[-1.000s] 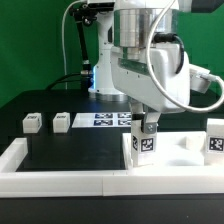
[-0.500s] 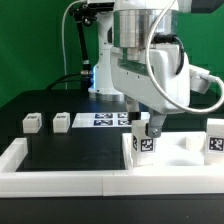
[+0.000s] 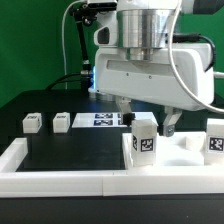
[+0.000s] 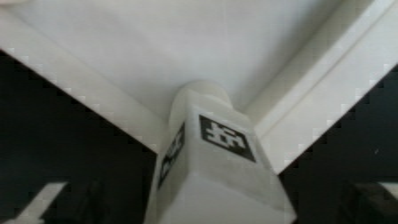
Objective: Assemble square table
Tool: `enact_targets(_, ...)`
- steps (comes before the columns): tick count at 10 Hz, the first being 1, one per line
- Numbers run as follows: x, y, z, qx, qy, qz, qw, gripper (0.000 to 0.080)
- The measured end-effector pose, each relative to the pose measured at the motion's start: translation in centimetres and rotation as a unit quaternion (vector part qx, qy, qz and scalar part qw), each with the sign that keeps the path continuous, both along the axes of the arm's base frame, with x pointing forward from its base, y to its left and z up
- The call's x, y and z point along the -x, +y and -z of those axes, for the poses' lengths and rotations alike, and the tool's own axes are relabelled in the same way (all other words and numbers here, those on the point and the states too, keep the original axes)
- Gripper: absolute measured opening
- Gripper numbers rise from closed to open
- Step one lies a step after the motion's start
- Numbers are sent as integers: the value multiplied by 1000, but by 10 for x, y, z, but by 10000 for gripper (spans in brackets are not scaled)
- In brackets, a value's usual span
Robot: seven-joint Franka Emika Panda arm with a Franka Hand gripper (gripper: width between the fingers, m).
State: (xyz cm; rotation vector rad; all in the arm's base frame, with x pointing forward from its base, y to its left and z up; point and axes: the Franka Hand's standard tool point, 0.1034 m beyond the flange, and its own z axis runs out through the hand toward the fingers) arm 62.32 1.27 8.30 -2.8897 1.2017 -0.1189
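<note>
The gripper (image 3: 148,120) gapes wide, 2 fingers (image 3: 169,125) clear of the upright leg (image 3: 144,140) at the slab's (image 3: 186,152) edge.

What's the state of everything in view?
slab: flat, inside the wall
gripper: open, straddling centre leg
centre leg: upright on slab corner
edge leg: upright on slab, at the exterior view's right
loose legs: lying on the table, apart
</note>
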Motion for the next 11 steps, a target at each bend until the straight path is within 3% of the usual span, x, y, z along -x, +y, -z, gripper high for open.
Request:
enact_targets(4,-1,5,0,16,-3,-212,977,649)
enact_targets(11,-2,-4,-3,41,4,-458,888,649)
